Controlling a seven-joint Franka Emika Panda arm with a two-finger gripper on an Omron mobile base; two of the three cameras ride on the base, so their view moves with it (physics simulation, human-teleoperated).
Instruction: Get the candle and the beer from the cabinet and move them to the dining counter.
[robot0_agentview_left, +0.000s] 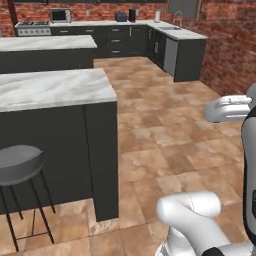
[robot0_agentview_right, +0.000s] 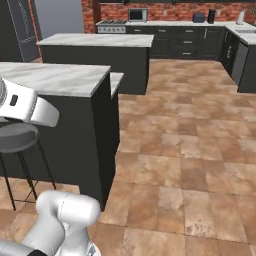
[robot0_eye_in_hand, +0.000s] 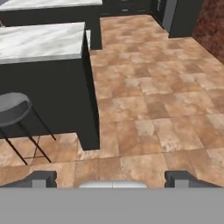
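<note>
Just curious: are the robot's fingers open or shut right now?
Open. In the hand view the fingers stand far apart over bare floor, nothing between them.

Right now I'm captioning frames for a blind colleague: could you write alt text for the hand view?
The open tool points at bare terracotta floor tiles. Left stands the dining counter, marble-topped over a dark base, with a round grey stool in front.

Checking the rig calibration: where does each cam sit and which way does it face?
Left base view: behind the arm on its left, facing the dining counter, stool and far kitchen; arm rises lower right.
Right base view: behind on its right, same counter and stool; arm lower left.
Hand view: on the hand, angled down at the tiled floor; open claw tips at bottom.
All three share the counter's end and the stool.
</note>
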